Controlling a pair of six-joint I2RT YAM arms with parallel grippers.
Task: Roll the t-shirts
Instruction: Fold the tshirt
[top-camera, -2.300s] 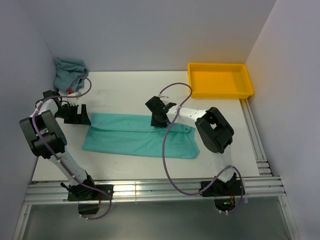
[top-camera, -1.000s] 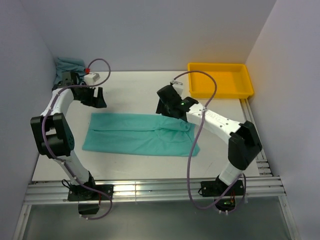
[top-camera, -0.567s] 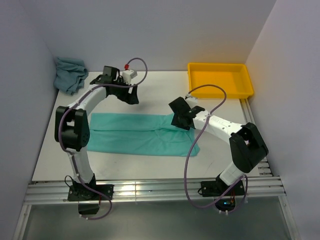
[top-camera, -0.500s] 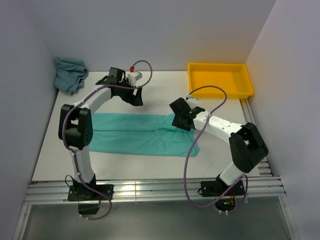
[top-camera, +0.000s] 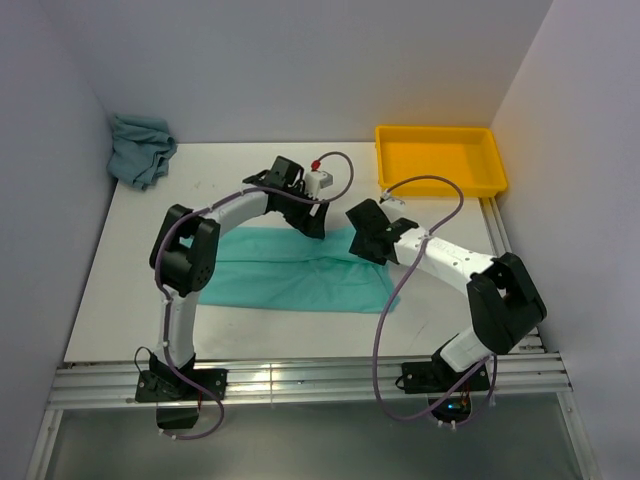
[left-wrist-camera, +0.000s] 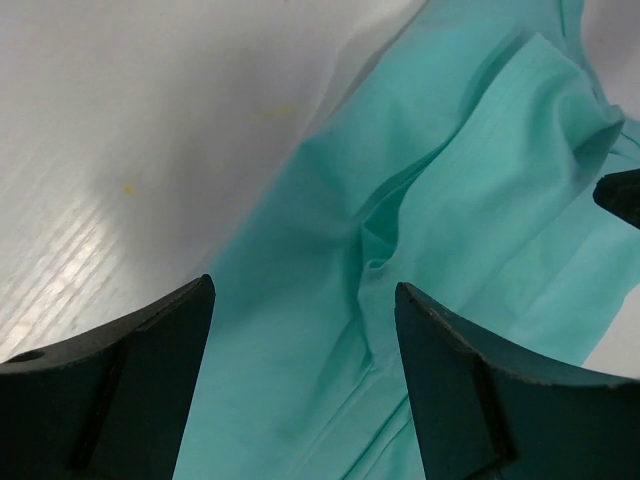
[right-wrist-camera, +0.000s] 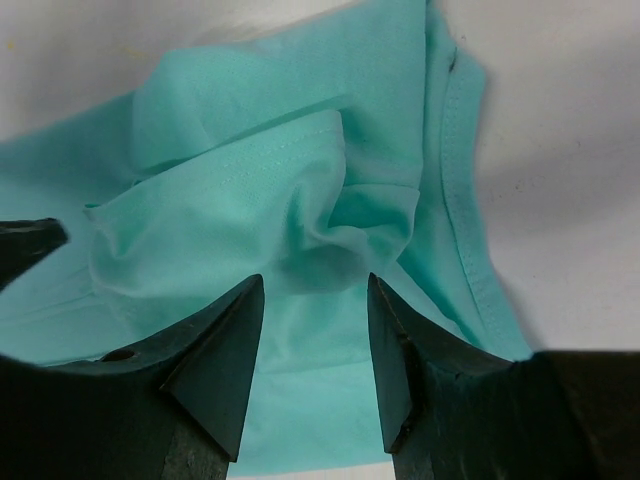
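A bright mint-turquoise t-shirt (top-camera: 285, 275) lies folded into a long strip across the middle of the table. Its right end is bunched into a raised fold (right-wrist-camera: 330, 215). My left gripper (top-camera: 312, 222) hovers open over the strip's far edge, right of centre; in the left wrist view the left gripper (left-wrist-camera: 303, 290) has only creased mint fabric (left-wrist-camera: 470, 170) below its gap. My right gripper (top-camera: 366, 238) is close beside it, and in the right wrist view this right gripper (right-wrist-camera: 314, 285) stands open just in front of the bunched fold, holding nothing. A duller grey-teal t-shirt (top-camera: 138, 148) sits crumpled in the back left corner.
A yellow plastic tray (top-camera: 445, 189) stands at the back right, just beyond the right arm. Grey walls close in the table on the left, back and right. The two grippers are a few centimetres apart over the shirt's right part.
The left arm has swung from the shirt's left end rightward to the shirt's far edge near the right gripper. The right gripper has shifted slightly right and nearer, toward the shirt's right end.
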